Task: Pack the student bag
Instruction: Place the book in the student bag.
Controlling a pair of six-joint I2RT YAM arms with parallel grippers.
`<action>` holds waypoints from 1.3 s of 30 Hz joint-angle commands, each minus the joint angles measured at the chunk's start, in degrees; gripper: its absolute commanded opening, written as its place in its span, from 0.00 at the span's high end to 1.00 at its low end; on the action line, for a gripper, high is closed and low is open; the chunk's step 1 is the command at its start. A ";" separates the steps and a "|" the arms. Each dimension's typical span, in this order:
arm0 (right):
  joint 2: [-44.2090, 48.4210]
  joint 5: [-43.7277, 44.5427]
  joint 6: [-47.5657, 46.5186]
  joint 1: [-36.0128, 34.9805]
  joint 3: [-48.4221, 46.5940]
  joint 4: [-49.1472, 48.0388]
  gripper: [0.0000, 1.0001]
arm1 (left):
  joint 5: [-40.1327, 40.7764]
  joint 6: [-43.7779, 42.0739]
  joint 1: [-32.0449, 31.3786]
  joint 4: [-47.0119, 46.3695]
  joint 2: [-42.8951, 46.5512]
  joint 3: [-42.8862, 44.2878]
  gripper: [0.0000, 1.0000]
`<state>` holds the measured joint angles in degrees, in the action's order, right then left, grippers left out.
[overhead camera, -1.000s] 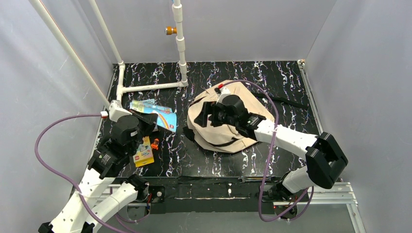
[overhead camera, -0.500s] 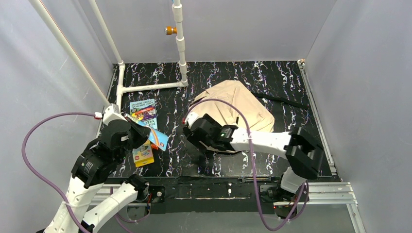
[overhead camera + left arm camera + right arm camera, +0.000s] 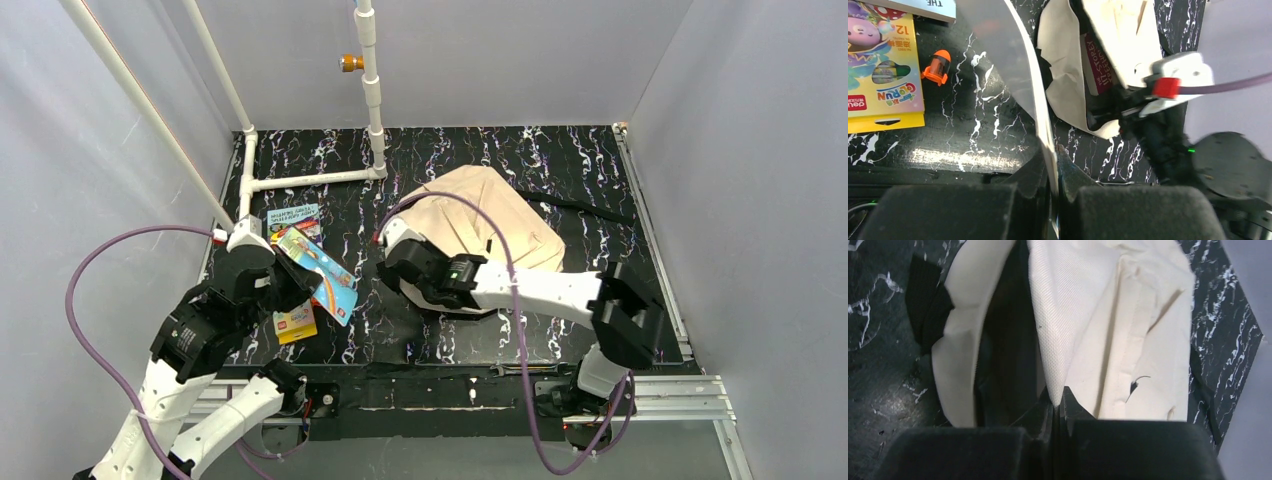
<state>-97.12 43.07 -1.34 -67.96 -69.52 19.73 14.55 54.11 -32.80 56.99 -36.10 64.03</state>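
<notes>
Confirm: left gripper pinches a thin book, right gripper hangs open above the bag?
No. The right gripper is shut on a fabric edge of the student bag, not open above it, as the right wrist view shows. The left gripper does pinch the thin book.

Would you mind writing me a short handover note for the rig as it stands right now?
Left gripper: shut on a thin colourful book, held off the table left of the bag.
Right gripper: shut on the fabric edge of the student bag, holding its mouth open.
Done: a red-spined book shows inside the bag.
Left: put the held book in; the crayon box, small orange piece and teal book lie on the table.
</notes>
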 commanded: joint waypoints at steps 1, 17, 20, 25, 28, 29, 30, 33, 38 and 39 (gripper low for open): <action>7.33 3.48 1.61 0.24 0.99 -4.26 0.99 | -2.41 -0.05 0.19 -1.28 -0.80 0.57 1.00; 17.33 -17.74 18.69 13.75 2.23 -5.22 0.99 | -31.14 6.91 0.23 -33.10 -9.34 -4.56 1.00; 18.60 -24.14 22.77 17.54 3.03 -7.47 0.99 | -35.53 8.47 0.36 -37.79 -15.44 -4.89 1.00; 19.98 -29.74 26.08 21.11 2.60 -9.78 0.99 | -42.41 15.00 2.11 -47.21 -21.70 -8.38 1.00; 20.04 -30.18 26.05 22.05 2.50 -9.82 0.99 | -42.39 15.91 2.30 -49.45 -22.46 -6.50 1.00; 20.11 -30.49 26.16 22.33 2.67 -10.09 0.99 | -42.51 16.16 2.30 -48.97 -22.83 -5.41 1.00; 20.19 -30.91 26.32 22.54 2.90 -10.55 0.99 | -42.88 16.46 2.36 -48.88 -23.39 -4.14 1.00; 19.98 -31.88 26.63 22.96 2.98 -10.94 0.99 | -44.39 16.38 2.39 -48.07 -25.39 1.10 1.00; 20.23 -32.17 26.68 23.29 3.81 -11.10 0.99 | -42.68 14.90 2.39 -44.09 -26.02 6.71 1.00; 20.36 -32.17 26.78 23.38 4.00 -11.23 0.99 | -42.67 15.31 2.39 -44.38 -26.15 6.63 1.00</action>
<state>-79.68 12.32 24.12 -44.95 -66.08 14.61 -26.59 69.60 -30.59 13.43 -62.85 67.51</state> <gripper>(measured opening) 0.064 0.018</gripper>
